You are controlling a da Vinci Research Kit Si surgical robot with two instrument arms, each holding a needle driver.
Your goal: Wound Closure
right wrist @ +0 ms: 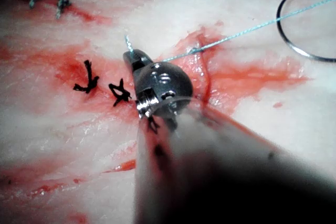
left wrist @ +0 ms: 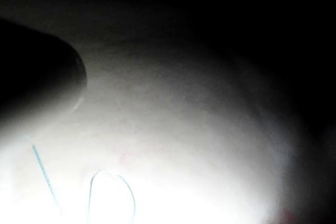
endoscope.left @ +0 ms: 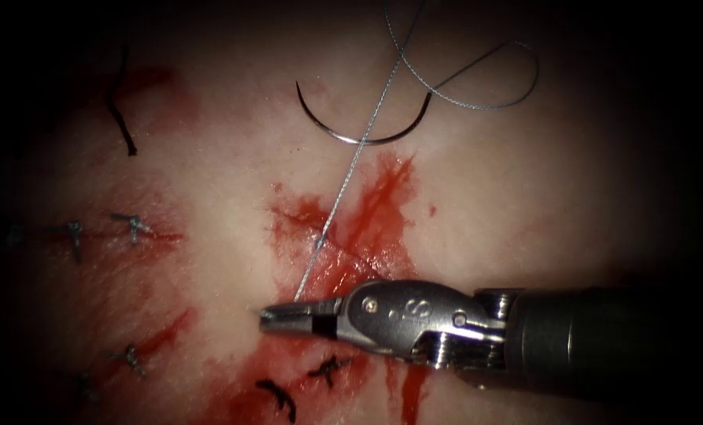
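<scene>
While the R end effector pinches the thread, needle lies loose beyond it on tissue; a hard tug could tear it.

You are looking at a scene where light is pooling on the centre and falling away into black at every edge. Darkness is swallowing the corners and the far left side. No wall, floor or furniture is coming through that surrounding shadow.

The endoscope looks down from above and in front. The right wrist view looks along its shaft, very close behind the right tool. Both views share the needle beyond the jaws.
</scene>
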